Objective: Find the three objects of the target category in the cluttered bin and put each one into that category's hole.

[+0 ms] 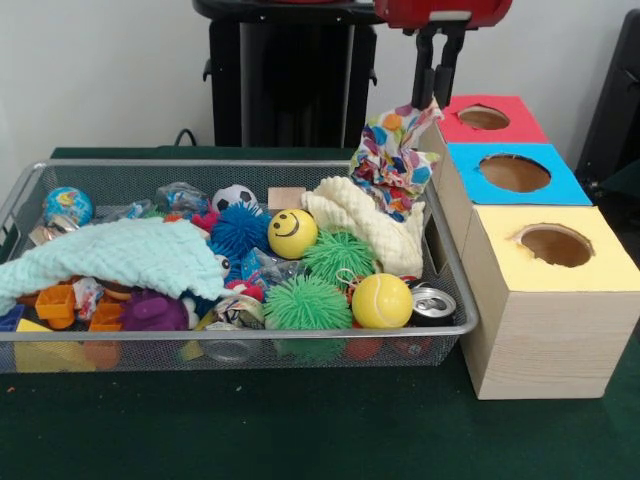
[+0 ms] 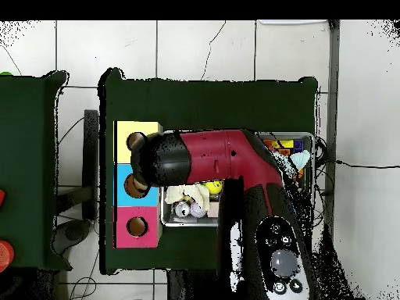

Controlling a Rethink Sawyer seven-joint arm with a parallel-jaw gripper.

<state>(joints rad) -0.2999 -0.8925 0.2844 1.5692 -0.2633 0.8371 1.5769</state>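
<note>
The wire mesh bin (image 1: 455,325) stands on the green table, full of toys. My gripper (image 1: 437,92) hangs over its far right corner, shut on the top of one printed white cloth piece (image 1: 393,158) with red, blue, yellow and green patches. The piece dangles just above the bin's rim, next to the boxes. No other printed piece shows clearly. The yellow-topped box's hole (image 1: 556,245) is nearest the camera at the right. In the overhead view the red arm (image 2: 226,168) covers the gripper and most of the bin (image 2: 187,222); the yellow hole (image 2: 134,141) shows there.
A blue-topped box (image 1: 515,172) and a red-topped box (image 1: 484,117) stand behind the yellow one. The bin holds a mint-green towel (image 1: 110,255), a cream towel (image 1: 370,225), a smiley ball (image 1: 292,233), green spiky balls (image 1: 308,303), a yellow ball (image 1: 382,300) and a can (image 1: 433,303).
</note>
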